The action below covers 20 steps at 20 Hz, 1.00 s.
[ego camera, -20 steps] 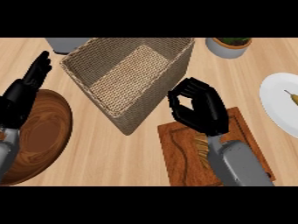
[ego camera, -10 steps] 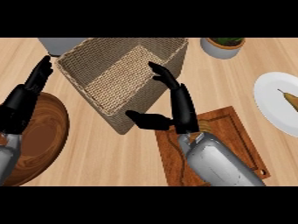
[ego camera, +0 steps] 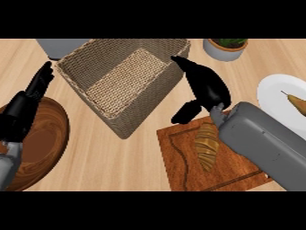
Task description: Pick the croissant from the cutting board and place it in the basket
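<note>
The croissant (ego camera: 207, 147) lies flat on the board (ego camera: 179, 170), close to the counter's (ego camera: 128, 161) near edge and right of the middle. It points away from the robot. No hand holds it. The right arm (ego camera: 268, 143) covers the board's right side.

The left hand (ego camera: 21, 112) is at the left edge. It is open with its fingers up, above a brown wooden plate (ego camera: 46, 139).

The right hand (ego camera: 205, 90) is open too. Its fingers are straight and its thumb sticks out, just past the croissant and beside the basket's (ego camera: 125, 85) right wall.

The basket sits in the middle.

A white plate (ego camera: 274, 96) at the right edge holds 1 pear (ego camera: 303, 106).

A pot (ego camera: 225, 48) with a plant stands at the far edge.
</note>
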Each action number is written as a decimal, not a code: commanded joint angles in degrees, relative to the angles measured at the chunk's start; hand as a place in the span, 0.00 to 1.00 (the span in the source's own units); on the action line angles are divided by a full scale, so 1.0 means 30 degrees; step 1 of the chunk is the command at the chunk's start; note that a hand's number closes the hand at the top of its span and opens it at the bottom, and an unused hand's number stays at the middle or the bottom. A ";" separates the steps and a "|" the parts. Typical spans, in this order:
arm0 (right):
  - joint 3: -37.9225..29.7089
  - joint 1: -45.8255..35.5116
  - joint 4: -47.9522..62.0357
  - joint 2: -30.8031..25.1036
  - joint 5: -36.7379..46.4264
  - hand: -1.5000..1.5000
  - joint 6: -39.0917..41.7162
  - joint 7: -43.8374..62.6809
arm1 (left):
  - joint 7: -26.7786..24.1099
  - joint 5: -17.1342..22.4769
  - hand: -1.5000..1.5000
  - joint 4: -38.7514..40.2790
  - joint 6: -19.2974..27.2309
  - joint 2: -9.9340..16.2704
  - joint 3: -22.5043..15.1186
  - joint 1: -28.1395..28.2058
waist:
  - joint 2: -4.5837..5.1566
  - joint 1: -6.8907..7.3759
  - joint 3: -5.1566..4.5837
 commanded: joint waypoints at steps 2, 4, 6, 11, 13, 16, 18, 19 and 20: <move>0.0548 -0.2510 -0.1539 -0.1912 -0.2691 0.00 0.7392 0.4048 | -0.0530 -0.0039 0.50 0.0013 -0.0145 -0.0132 -0.0089 0.0540 | 0.0174 0.0015 0.0088; -0.0491 -0.3705 -0.2191 -0.1968 -0.4663 0.00 0.9439 0.5971 | -0.0357 0.0236 0.50 -0.0268 -0.0260 -0.0023 0.0283 0.0082 | 0.0254 0.0038 0.0145; -0.1185 -0.4111 -0.2649 -0.2592 -0.6297 0.00 1.1253 0.7366 | -0.0673 -0.0388 0.50 -0.0595 0.0260 -0.0576 -0.0337 0.1035 | 0.0305 0.0083 0.0173; -0.1542 -0.3385 -0.3868 -0.2541 -0.7481 0.00 1.1631 1.0319 | -0.0986 -0.0287 0.50 -0.0448 -0.0345 -0.0270 0.0404 0.0861 | 0.0465 0.0090 0.0206; -0.1846 -0.3073 -0.3484 -0.3303 -0.7857 0.00 1.2267 0.9611 | -0.0872 -0.0591 0.50 -0.0223 -0.0022 -0.0570 0.0436 0.0672 | 0.0515 0.0111 0.0210; -0.1278 -0.2334 -0.3354 -0.3951 -0.7497 0.00 1.2882 0.8706 | -0.0553 -0.0418 0.50 -0.1349 -0.0423 -0.0519 0.0316 0.1552 | 0.0499 0.0278 0.0219; -0.1117 -0.1918 -0.3919 -0.2610 -0.6797 0.00 1.1615 0.9431 | -0.0093 -0.0364 0.50 -0.0738 -0.0599 -0.0818 0.0567 0.0447 | 0.0531 0.0175 0.0217; -0.1389 -0.2022 -0.3366 -0.3153 -0.7216 0.00 1.2715 0.8841 | -0.0050 -0.0476 0.50 -0.0685 -0.0708 -0.0652 0.0669 0.0329 | 0.0550 0.0210 0.0217; -0.0889 -0.1197 -0.3594 -0.3386 -0.6608 0.00 1.2586 0.7987 | 0.0757 -0.0652 0.50 -0.1020 -0.0435 -0.0594 0.0746 -0.0193 | 0.0548 0.0176 0.0226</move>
